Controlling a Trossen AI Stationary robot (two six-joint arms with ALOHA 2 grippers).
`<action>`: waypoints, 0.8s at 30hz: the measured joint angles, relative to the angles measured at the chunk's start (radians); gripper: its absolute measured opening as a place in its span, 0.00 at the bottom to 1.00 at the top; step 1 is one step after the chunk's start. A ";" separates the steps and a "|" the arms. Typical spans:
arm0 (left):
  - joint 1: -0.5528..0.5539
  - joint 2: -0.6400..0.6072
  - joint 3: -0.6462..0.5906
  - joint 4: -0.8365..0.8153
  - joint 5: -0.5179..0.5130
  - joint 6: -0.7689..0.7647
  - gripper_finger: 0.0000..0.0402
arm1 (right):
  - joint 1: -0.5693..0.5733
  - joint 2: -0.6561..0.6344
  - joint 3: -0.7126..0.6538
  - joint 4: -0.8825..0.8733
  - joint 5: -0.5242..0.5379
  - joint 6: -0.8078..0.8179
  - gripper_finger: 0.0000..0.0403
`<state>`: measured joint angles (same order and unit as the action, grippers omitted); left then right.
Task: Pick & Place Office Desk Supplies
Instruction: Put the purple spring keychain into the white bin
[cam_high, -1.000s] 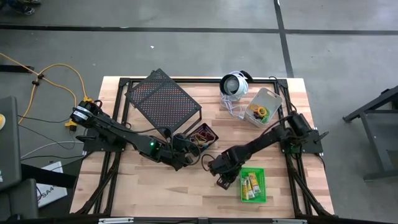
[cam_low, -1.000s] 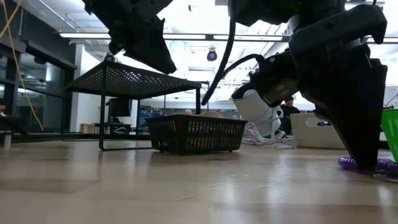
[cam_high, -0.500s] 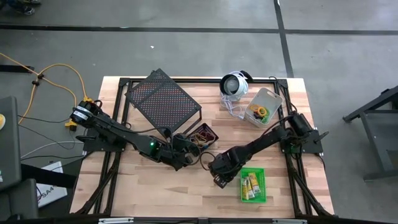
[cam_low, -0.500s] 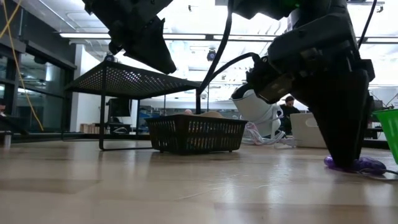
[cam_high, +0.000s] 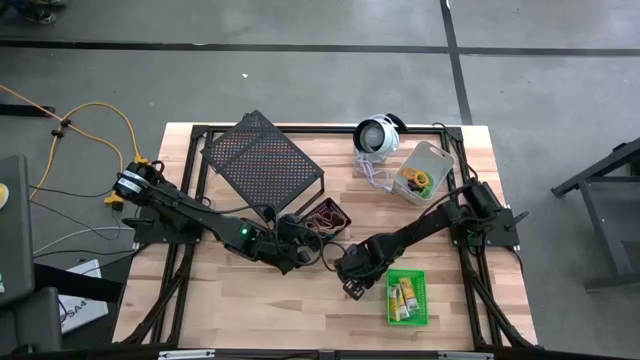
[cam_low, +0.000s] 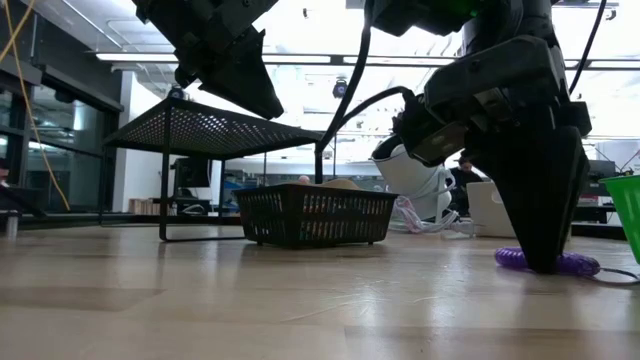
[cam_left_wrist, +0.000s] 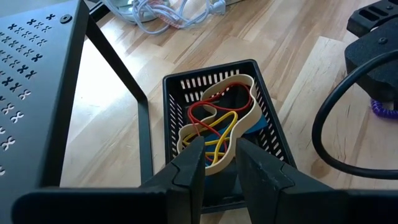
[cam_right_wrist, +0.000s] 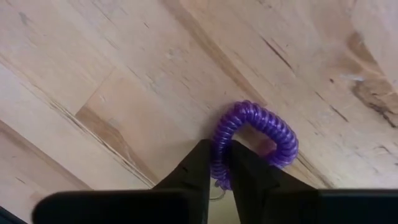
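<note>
Fingertips of the right hand (cam_right_wrist: 219, 163) pinch one side of a purple coiled loop (cam_right_wrist: 256, 138), its strand caught between the two dark fingers while the rest of the ring lies flat on the pale wooden surface (cam_right_wrist: 112, 74). The loop is a springy spiral cord, glossy and ribbed, bent into a slightly squashed oval. In the low view it shows as a low purple band (cam_low: 565, 262) resting on the planks beneath the hand, its long axis running along the surface. From above, the right hand (cam_high: 348, 282) sits just beside a green bin (cam_high: 421, 298) holding little yellow pieces (cam_high: 403, 295). The left hand (cam_left_wrist: 217, 149) hovers over a black slotted bin (cam_left_wrist: 180, 99) with its fingers a narrow gap apart and nothing between them; tan, red and yellow rubber bands (cam_left_wrist: 214, 127) lie tangled inside. That bin stands next to the leg of a black perforated rack (cam_left_wrist: 37, 81).
</note>
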<state>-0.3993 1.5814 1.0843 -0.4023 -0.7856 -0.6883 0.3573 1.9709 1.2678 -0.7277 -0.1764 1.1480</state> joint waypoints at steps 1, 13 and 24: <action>0.000 0.000 0.000 0.000 0.000 0.000 0.21 | 0.000 0.000 0.000 0.000 0.002 0.000 0.08; 0.000 0.000 0.000 0.000 0.000 0.000 0.21 | 0.000 0.000 0.000 0.001 0.035 -0.028 0.07; 0.000 0.000 0.000 0.000 0.000 0.000 0.21 | -0.002 -0.032 -0.001 0.009 0.142 -0.113 0.07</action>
<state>-0.3994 1.5814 1.0840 -0.4023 -0.7860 -0.6883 0.3554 1.9394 1.2667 -0.7186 -0.0347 1.0353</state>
